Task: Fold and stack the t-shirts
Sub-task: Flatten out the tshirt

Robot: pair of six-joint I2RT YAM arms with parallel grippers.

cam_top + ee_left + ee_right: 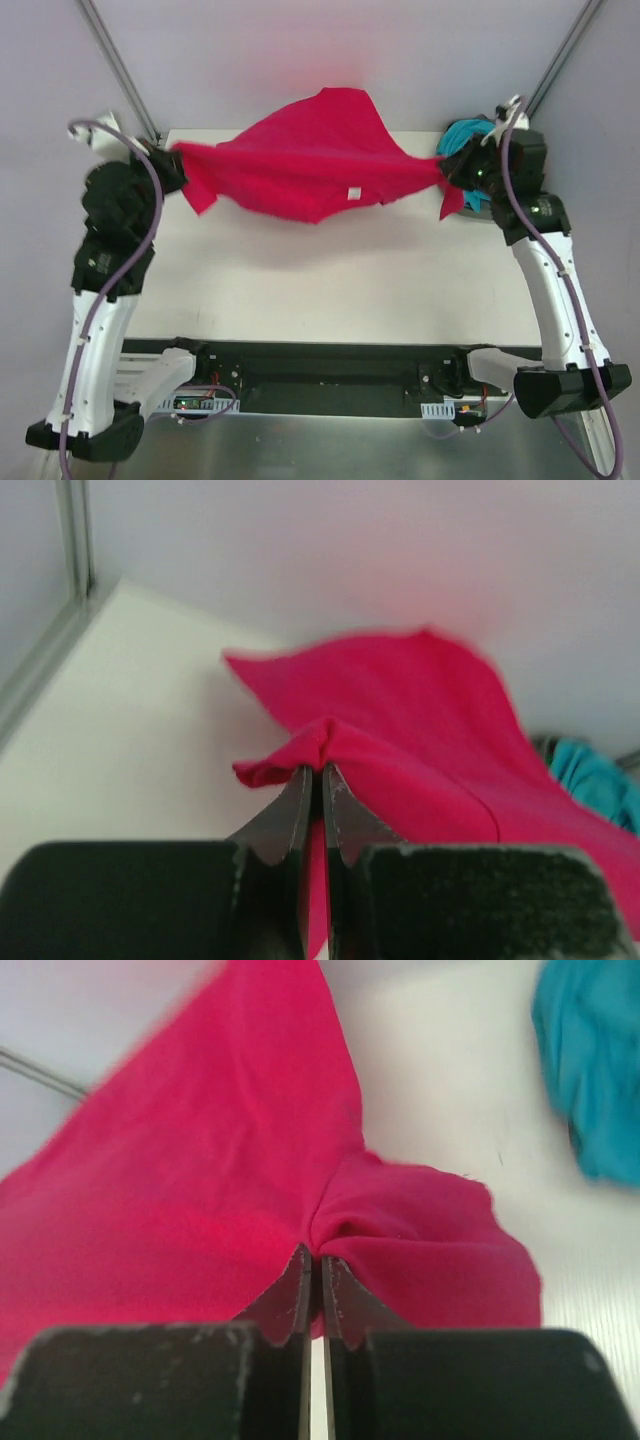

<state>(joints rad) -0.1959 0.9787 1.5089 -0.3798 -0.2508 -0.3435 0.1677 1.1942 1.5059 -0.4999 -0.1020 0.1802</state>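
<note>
Cloth: red tee (300, 170) is stretched between the two grips over the far half of the worktop (330, 290). It looks lifted, with a shadow under it. The far edge peaks mid-span, the near edge sags, and the white tag (352, 193) faces up.
Axis: long axis runs left-right, grip to grip, roughly level.
Left fingers (308, 785): together, clamped on a bunched edge of the red tee. The cloth runs forward and to the right from the tips.
Right fingers (300, 1265): together, clamped on a puckered fold at the other end. The cloth fans out to the left, and a loose flap droops on the right.
Teal tee (462, 135): crumpled at the far right corner of the worktop, just beside the right grip and partly hidden by the wrist. It is not held, and the right wrist view shows bare worktop between it and the red tee.
Left arm (110, 230): reaches up the left edge, wrist turned inward.
Right arm (545, 270): mirrors it on the right edge, wrist turned inward.
Nearer arm: neither, one end each. The right arm is nearer the teal tee.
Step (my read): spreading before lay-down. No fold made, nothing stacked.
Next move needs: both ends to lower together and hold tension along that axis. Open worktop lies on the near side.
Risk: the right end or flap lands on the teal tee, or slack leaves wrinkles.
</note>
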